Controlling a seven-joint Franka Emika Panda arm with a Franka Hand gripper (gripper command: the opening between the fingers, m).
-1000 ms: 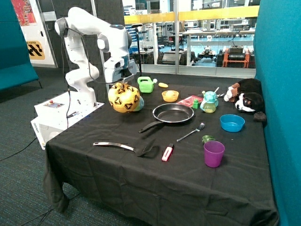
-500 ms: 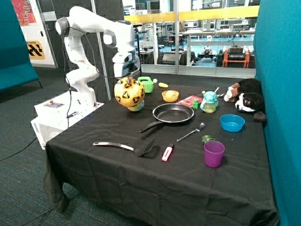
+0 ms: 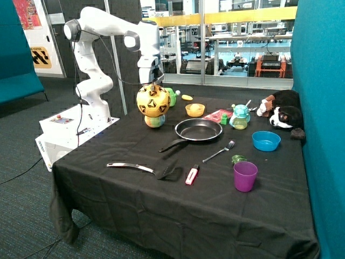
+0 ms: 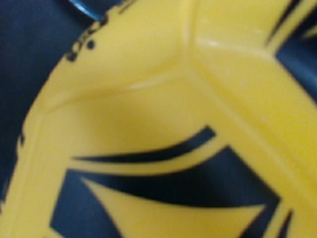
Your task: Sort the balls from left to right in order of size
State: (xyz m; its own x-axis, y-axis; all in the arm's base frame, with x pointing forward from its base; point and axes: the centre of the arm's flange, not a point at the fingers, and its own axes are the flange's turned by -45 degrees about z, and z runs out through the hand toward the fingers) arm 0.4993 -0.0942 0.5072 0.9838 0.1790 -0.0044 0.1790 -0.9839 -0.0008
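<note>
A big yellow-and-black football (image 3: 153, 101) hangs under my gripper (image 3: 151, 84), lifted off the black tablecloth near the table's back corner by the robot base. The gripper is shut on it from above. A smaller multicoloured ball (image 3: 154, 121) lies on the cloth right below the football, half hidden by it. In the wrist view the football (image 4: 163, 114) fills almost the whole picture, and the fingers do not show there.
A green watering can (image 3: 170, 96) stands just behind the football. A black frying pan (image 3: 198, 130) lies beside the small ball. Further along are an orange bowl (image 3: 195, 110), a fork (image 3: 218, 152), a spatula (image 3: 141, 168), a purple cup (image 3: 245, 176), a blue bowl (image 3: 266, 141) and a plush dog (image 3: 281, 111).
The gripper has carried the football toward the pan and the back of the table, and a little upward. The small ball, partly hidden before, now shows more below it.
</note>
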